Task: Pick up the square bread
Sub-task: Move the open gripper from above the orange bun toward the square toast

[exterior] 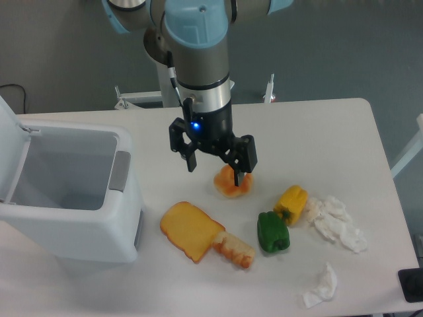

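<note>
The square bread (232,249) is a small blocky chunk with an orange-brown crust and a pale bumpy face. It lies on the white table (317,132) near the front, touching the right end of a flat yellow-orange toast slice (190,230). My gripper (215,168) hangs farther back, above and behind the bread, with its two black fingers spread open and nothing between them. Its right finger (239,173) overlaps a round orange bun (231,186) in the view.
A green pepper (273,231) and a yellow pepper (291,203) sit just right of the bread. Crumpled white tissues (337,221) lie further right, and another tissue (322,285) lies near the front edge. A white open bin (66,191) stands at the left.
</note>
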Controlling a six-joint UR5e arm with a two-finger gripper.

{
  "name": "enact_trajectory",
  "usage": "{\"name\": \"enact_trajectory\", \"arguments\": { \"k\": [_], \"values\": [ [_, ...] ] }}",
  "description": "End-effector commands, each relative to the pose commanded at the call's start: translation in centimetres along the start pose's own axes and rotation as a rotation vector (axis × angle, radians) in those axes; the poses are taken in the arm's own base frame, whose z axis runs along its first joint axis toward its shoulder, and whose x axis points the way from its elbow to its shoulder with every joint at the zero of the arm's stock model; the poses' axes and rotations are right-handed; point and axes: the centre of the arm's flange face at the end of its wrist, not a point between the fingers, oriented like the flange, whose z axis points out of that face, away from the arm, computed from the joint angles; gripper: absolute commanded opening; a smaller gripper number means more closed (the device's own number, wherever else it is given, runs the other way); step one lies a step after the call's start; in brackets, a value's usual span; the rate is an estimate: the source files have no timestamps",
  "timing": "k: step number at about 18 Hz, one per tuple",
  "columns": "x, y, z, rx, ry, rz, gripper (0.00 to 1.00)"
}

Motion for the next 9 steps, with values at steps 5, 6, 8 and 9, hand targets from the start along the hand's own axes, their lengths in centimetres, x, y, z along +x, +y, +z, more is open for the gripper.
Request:
{"name": "enact_trajectory", "arguments": {
  "k": [5, 6, 8, 9],
  "values": [
    [-0.4, 0.4, 0.5, -0.014, -0.008, -0.009, 1.00],
    [-0.6, 0.5, 1.3, -0.035, -0.012, -0.010, 1.00],
    [-0.8, 0.2, 2.4, -0.040, -0.021, -0.011, 1.00],
    [-0.7, 0.3, 3.3, -0.044, -0.017, -0.015, 1.00]
  ]
}}
